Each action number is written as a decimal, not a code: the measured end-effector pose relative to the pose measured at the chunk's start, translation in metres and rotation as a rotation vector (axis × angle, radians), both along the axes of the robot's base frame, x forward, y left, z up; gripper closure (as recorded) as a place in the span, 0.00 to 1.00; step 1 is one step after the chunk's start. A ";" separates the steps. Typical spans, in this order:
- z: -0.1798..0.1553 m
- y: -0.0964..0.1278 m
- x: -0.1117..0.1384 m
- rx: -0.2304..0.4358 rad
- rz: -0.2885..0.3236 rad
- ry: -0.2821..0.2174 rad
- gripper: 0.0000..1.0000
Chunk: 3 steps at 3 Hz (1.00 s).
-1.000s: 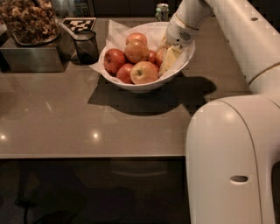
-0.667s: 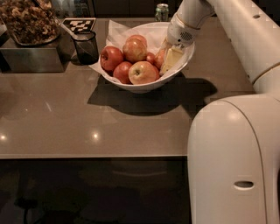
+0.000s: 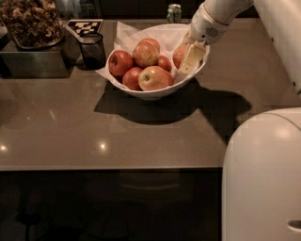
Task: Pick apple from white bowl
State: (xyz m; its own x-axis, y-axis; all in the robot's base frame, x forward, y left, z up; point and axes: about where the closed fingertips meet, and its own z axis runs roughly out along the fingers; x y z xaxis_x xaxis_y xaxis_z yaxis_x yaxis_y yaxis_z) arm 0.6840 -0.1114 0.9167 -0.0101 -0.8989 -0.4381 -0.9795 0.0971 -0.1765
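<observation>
The white bowl (image 3: 149,94) stands on the brown counter, lined with white paper and holding several apples. My gripper (image 3: 190,60) reaches down from the upper right into the bowl's right side. It is against a red apple (image 3: 178,55), which it partly hides; no sticker shows on the part I see. Other apples lie to the left: a yellower one at the front (image 3: 153,77), one on top (image 3: 146,53), and a red one at the far left (image 3: 120,63).
A small dark glass cup (image 3: 91,51) stands just left of the bowl. A clear jar with brown snacks (image 3: 30,28) is at the back left. A green can (image 3: 174,12) stands behind the bowl. The robot's white body (image 3: 263,174) fills the lower right.
The gripper has shifted slightly to the right inside the bowl, and a red apple still shows beside it. The bowl sits at the same place in the view.
</observation>
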 end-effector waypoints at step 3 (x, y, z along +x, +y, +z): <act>0.073 0.004 -0.026 0.464 -0.032 0.045 1.00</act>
State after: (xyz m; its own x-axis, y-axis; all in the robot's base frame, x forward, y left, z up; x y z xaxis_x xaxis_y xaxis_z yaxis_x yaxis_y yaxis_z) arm 0.6580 -0.1071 0.9899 -0.0629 -0.6071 -0.7922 -0.9804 0.1862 -0.0648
